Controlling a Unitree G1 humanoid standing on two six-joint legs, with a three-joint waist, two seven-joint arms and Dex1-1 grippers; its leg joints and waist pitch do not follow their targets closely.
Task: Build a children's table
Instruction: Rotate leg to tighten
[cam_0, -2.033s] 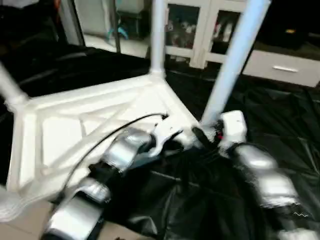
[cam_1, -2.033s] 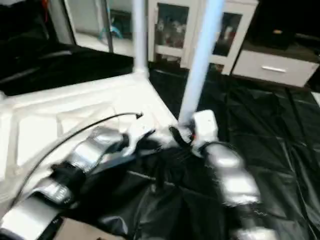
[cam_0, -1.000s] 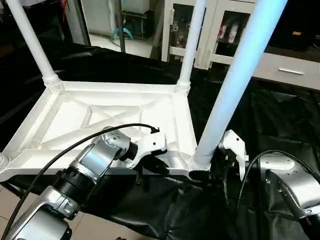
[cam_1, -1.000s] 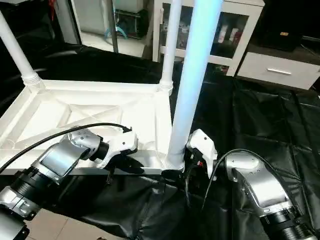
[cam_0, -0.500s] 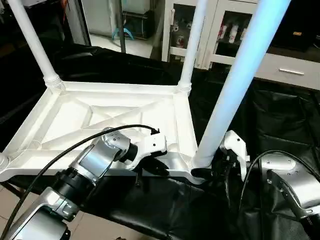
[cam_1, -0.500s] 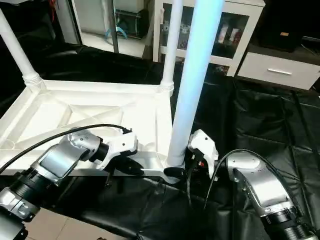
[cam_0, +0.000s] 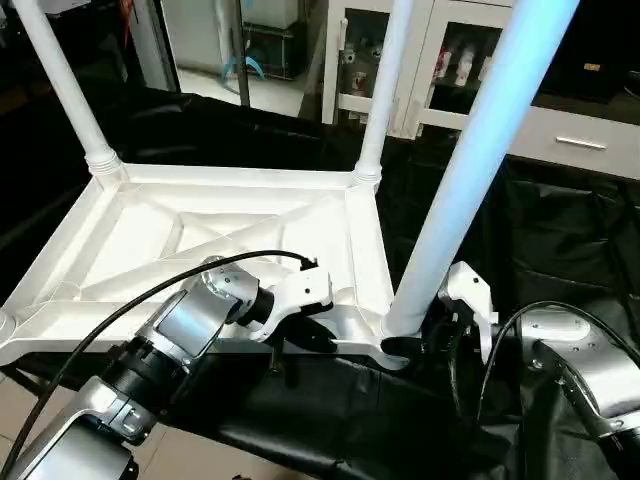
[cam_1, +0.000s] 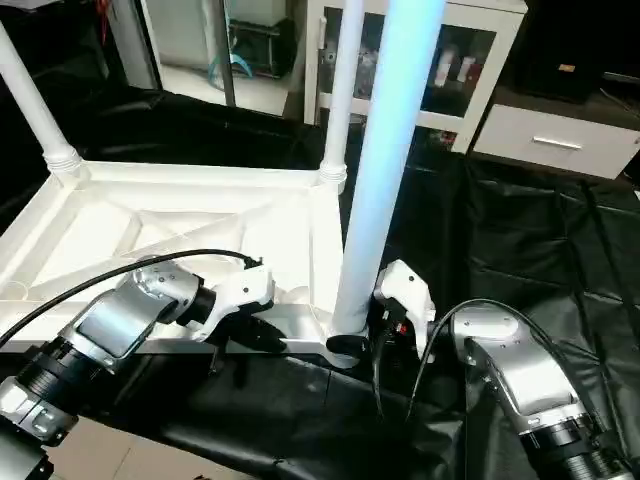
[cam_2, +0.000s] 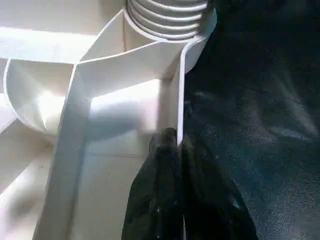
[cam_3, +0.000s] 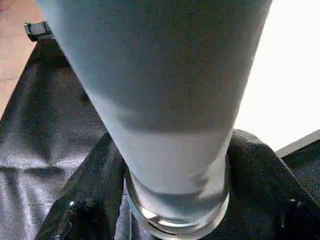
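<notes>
The children's table lies upside down, its white tabletop (cam_0: 150, 240) showing the ribbed X-braced underside. Legs stand in the far-left corner (cam_0: 60, 90), the far-right corner (cam_0: 385, 90) and the near-right corner (cam_0: 480, 150). My left gripper (cam_0: 310, 335) is shut on the tabletop's thin near rim (cam_2: 170, 75), close to the near-right socket. My right gripper (cam_0: 405, 345) grips the foot of the near-right leg (cam_3: 170, 100), with a black finger (cam_3: 85, 200) pressed on each side of it, just above the socket.
The tabletop rests on a worktable under a crinkled black cover (cam_0: 560, 250), with its near-left corner hanging past the table edge above the floor (cam_0: 20, 400). A white glass-door cabinet (cam_0: 440, 60) and a drawer unit (cam_0: 580, 140) stand behind.
My right gripper's fingers have drawn in around the foot of the near-right leg. My left gripper keeps its hold on the rim. The tabletop has turned clockwise.
</notes>
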